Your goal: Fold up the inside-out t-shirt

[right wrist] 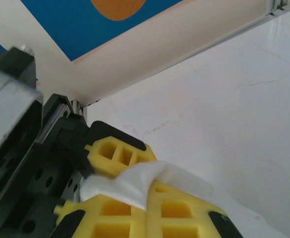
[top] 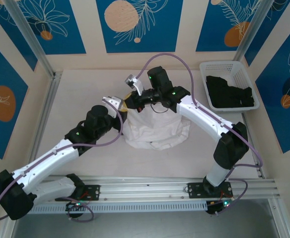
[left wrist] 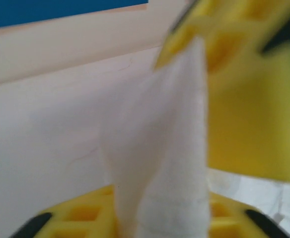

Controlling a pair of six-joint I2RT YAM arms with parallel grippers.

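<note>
Since the plain white, thin, wrinkled cloth t-shirt (top: 155,130) sits bunched mid-desk (top: 75,94), the right end effector (right wrist: 147,208) is clamped tight on a raised edge, prob. to spread it out, while the left end effector (left wrist: 162,218) has cloth between narrowed jaws, can't tell if gripped.

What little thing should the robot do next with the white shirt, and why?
Probably the left gripper should close firmly on the strip of t-shirt running between its jaws. The right gripper pinches the cloth right beside it, while the rest sags in a bunch on the table. With two firm holds, the arms could spread it flat.
</note>
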